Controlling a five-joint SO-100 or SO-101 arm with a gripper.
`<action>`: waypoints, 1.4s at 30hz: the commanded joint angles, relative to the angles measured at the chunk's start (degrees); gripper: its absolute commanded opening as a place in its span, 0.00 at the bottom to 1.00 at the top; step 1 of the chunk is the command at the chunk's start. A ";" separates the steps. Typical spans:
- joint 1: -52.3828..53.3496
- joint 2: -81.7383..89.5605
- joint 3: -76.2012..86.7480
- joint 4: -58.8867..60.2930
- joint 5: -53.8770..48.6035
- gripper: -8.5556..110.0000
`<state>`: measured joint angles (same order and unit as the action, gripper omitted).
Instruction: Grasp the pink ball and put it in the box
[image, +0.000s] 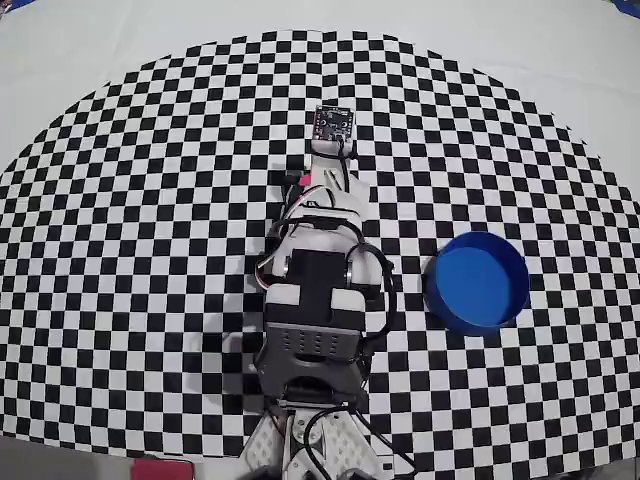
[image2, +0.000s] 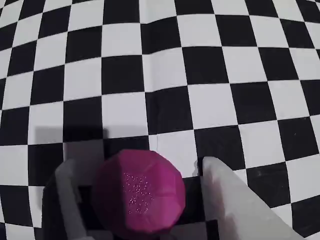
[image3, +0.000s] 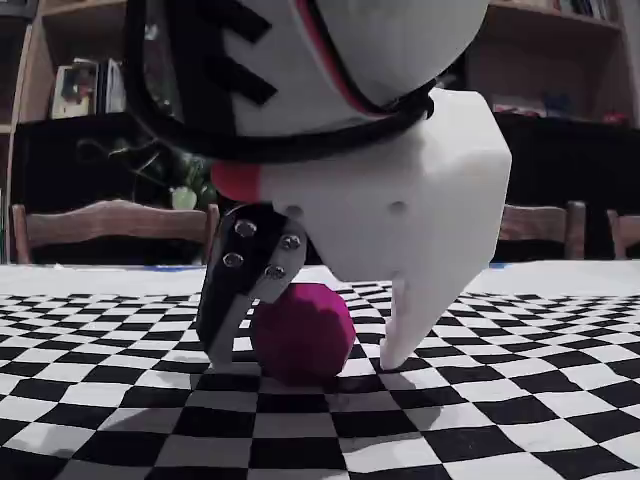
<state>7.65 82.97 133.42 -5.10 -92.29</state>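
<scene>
The pink ball (image3: 303, 328) rests on the checkered cloth between my gripper's two fingers. My gripper (image3: 302, 365) is lowered to the cloth and open. In the fixed view its dark finger (image3: 228, 320) stands close against the ball's left side, and its white finger (image3: 405, 335) stands a small gap off on the right. The wrist view shows the ball (image2: 140, 192) low in the frame, inside the gripper (image2: 137, 166), with space on both sides. In the overhead view the arm covers the ball. The box (image: 432, 285), a round blue tub, sits empty to the right of the arm.
The arm's body (image: 315, 300) stretches from the bottom edge up the middle of the overhead view. The checkered cloth (image: 150, 200) spreads wide on all sides. Chairs and shelves stand far behind the table in the fixed view.
</scene>
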 joint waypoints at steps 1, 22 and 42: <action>-0.53 0.18 -2.37 -0.79 -0.26 0.31; -0.62 -0.18 -2.37 -0.79 -0.26 0.07; -0.09 16.61 6.42 -0.44 -0.35 0.07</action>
<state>7.12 94.48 138.96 -5.10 -92.29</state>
